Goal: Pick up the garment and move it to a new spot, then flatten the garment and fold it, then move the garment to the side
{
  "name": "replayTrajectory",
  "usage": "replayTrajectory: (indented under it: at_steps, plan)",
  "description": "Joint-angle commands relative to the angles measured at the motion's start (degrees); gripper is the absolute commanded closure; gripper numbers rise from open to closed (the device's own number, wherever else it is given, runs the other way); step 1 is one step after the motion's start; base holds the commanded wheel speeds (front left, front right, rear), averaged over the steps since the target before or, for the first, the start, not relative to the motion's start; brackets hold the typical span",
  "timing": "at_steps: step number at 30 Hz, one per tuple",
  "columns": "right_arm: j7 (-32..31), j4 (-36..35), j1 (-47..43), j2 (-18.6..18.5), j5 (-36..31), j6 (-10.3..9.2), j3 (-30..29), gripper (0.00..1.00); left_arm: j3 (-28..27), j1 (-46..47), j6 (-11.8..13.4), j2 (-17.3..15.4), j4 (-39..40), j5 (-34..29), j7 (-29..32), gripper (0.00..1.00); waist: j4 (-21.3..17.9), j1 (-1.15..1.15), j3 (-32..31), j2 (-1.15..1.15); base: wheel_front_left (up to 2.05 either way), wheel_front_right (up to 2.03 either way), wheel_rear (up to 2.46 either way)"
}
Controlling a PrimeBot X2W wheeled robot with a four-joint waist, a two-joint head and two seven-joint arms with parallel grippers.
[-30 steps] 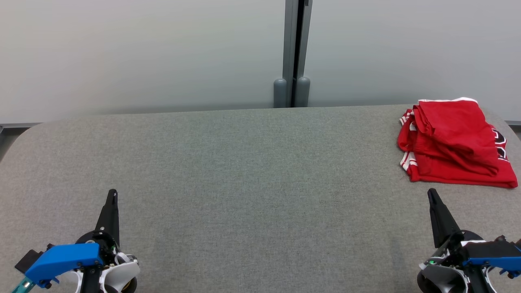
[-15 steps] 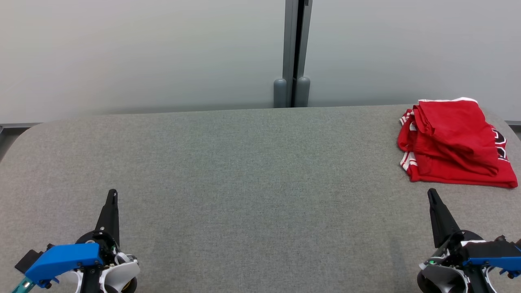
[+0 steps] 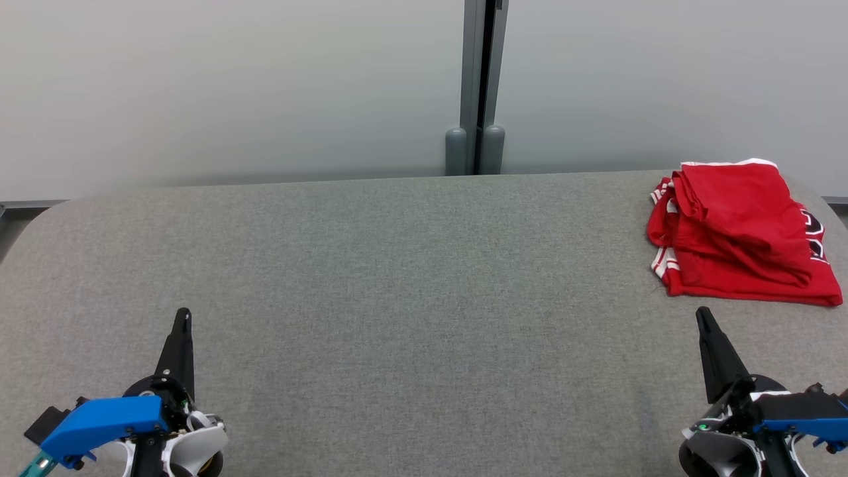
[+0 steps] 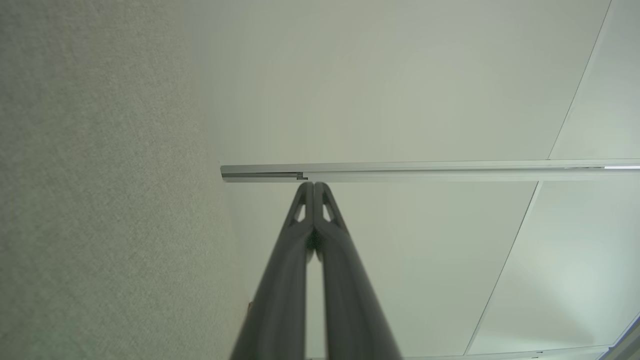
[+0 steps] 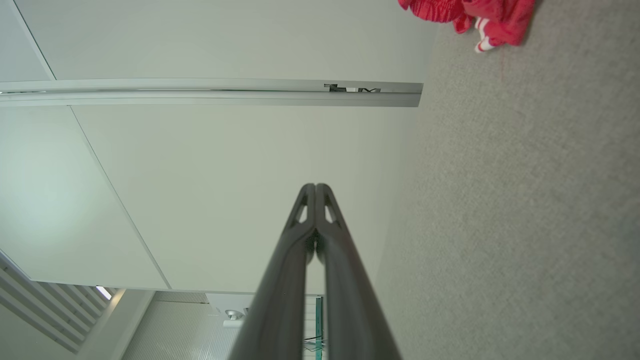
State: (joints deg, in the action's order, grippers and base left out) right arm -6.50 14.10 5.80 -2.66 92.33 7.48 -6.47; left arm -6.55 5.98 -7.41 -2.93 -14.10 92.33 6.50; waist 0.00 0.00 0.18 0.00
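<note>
Folded red garment (image 3: 739,232) with white trim at the far right corner of the grey table (image 3: 411,278), lying in a loose stack, touched by nothing. Left gripper (image 3: 182,315) at the table's near left edge, fingers pressed tight together, empty, tips pointing toward the table's far side. Right gripper (image 3: 702,313) at the table's near right edge, likewise closed on nothing, near the garment's front hem but apart from it. Beyond the table's far edge, a pale wall with a grey post (image 3: 480,86) at about mid-length.
</note>
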Motion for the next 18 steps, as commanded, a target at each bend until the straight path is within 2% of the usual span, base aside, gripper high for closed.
replayTrajectory:
  at_steps: [1, 18]
  plan:
    - [-0.2, -0.1, 0.8, -0.4, 0.2, 0.02, -0.2, 1.00, -0.1, 0.6, -0.3, 0.2, 0.0, 0.2, 0.2, 1.00, 0.0, 0.00, 0.0, 0.00, 0.00, 0.00, 0.00]
    - [-0.2, -0.1, 0.8, -0.4, 0.2, 0.02, -0.2, 1.00, -0.1, 0.6, -0.3, 0.2, 0.0, 0.2, 0.2, 1.00, 0.0, 0.00, 0.0, 0.00, 0.00, 0.00, 0.00]
